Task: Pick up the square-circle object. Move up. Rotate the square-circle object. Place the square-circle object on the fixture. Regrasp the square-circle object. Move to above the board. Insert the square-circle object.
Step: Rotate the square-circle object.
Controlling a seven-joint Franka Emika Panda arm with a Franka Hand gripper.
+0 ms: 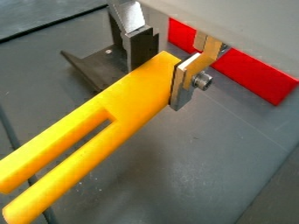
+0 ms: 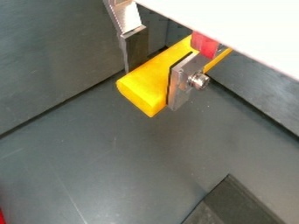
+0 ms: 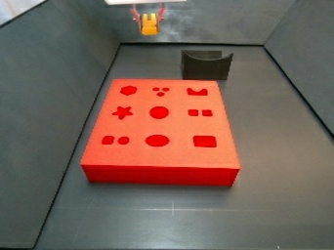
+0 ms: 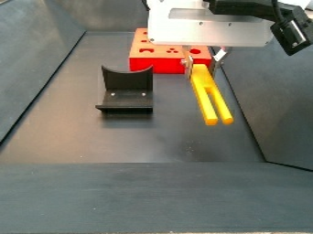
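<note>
The square-circle object (image 1: 105, 118) is a yellow-orange bar with a forked end. My gripper (image 1: 162, 66) is shut on its solid end, with one silver finger (image 1: 184, 83) pressed on each side. Its blunt end shows in a wrist view (image 2: 146, 83) inside the gripper (image 2: 156, 70). In a side view the gripper (image 4: 196, 59) holds the bar (image 4: 208, 91) level, to the right of the dark fixture (image 4: 124, 90) and in front of the red board (image 4: 156, 50). In a side view the gripper (image 3: 147, 20) is at the far wall, beyond the board (image 3: 159, 127) and the fixture (image 3: 206, 64).
Dark grey walls enclose the floor on the sides (image 3: 78, 88). The fixture (image 1: 100, 66) and an edge of the board (image 1: 239, 68) lie just behind the fingers in a wrist view. Bare floor lies in front of the fixture (image 4: 134, 137).
</note>
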